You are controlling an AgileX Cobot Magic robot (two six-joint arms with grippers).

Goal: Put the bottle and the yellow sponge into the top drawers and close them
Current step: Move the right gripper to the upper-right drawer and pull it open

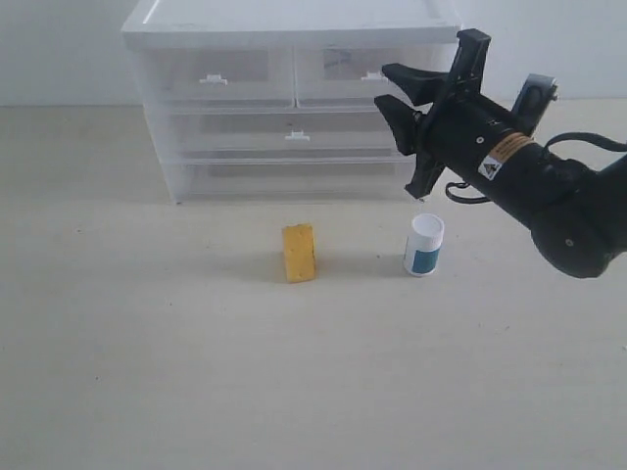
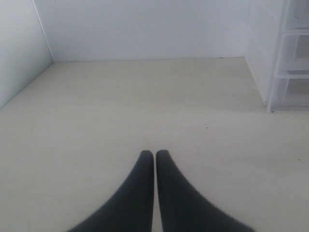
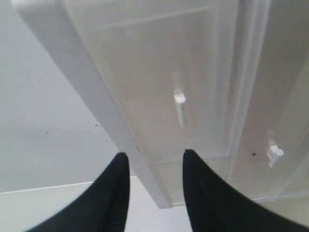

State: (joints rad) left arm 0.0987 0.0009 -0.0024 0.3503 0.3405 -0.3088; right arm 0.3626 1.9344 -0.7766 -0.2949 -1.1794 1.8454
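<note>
The yellow sponge (image 1: 299, 253) stands upright on the table in front of the cabinet. To its right stands the bottle (image 1: 424, 245), with a white cap and a teal label. Both top drawers, the left (image 1: 220, 76) and the right (image 1: 343, 64), are pushed in. My right gripper (image 1: 384, 85) hovers in the air just in front of the right top drawer, open and empty. The right wrist view shows the same gripper (image 3: 154, 155) facing the cabinet front and a small white drawer handle (image 3: 179, 99). My left gripper (image 2: 154, 153) is shut on nothing, well above bare table.
The white-topped translucent cabinet (image 1: 294, 20) stands at the back of the table, with full-width drawers (image 1: 294, 137) under the top ones. In the left wrist view the cabinet's corner (image 2: 285, 72) lies ahead to one side. A white wall runs behind.
</note>
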